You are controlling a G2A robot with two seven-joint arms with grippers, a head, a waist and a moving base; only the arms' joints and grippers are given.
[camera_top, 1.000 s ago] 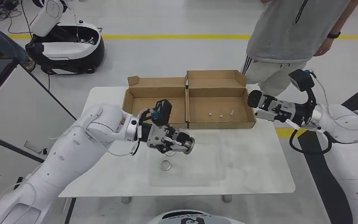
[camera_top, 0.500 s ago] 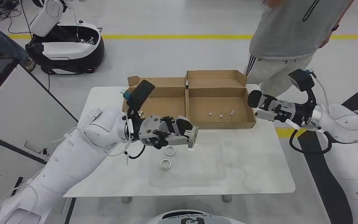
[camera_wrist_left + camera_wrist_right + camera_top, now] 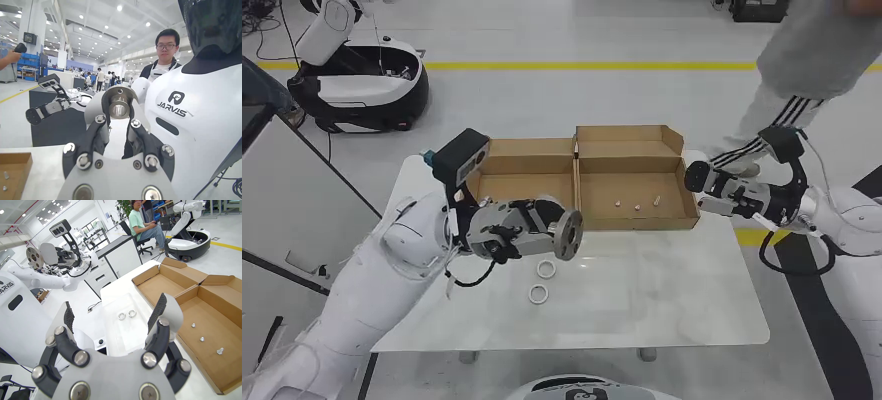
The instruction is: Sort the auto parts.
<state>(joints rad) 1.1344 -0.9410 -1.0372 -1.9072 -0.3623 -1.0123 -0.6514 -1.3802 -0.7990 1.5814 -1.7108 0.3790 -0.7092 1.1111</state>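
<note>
- One metal flange is clamped in the left gripper. The fingers pinch its hub from both sides, and the left wrist view looks straight into the bore.
- The flange is held in the air, off the counter, just in front of the near right corner of the left box. Its disc face is turned toward the right arm's side.
- Two rings lie flat on the counter, near-under the held flange. They are just beside each other, and neither gripper touches them.
- The right gripper is wide open and holds nothing. It hovers at the right end wall of the right box, well apart from the flange and the rings.
- Three small bolts lie in a loose row on the right box floor, nearer its front wall, with gaps between them.
- Both boxes are cardboard and sit side by side at the far half of the counter, meeting along one shared wall, with their flaps folded open at the back.
</note>
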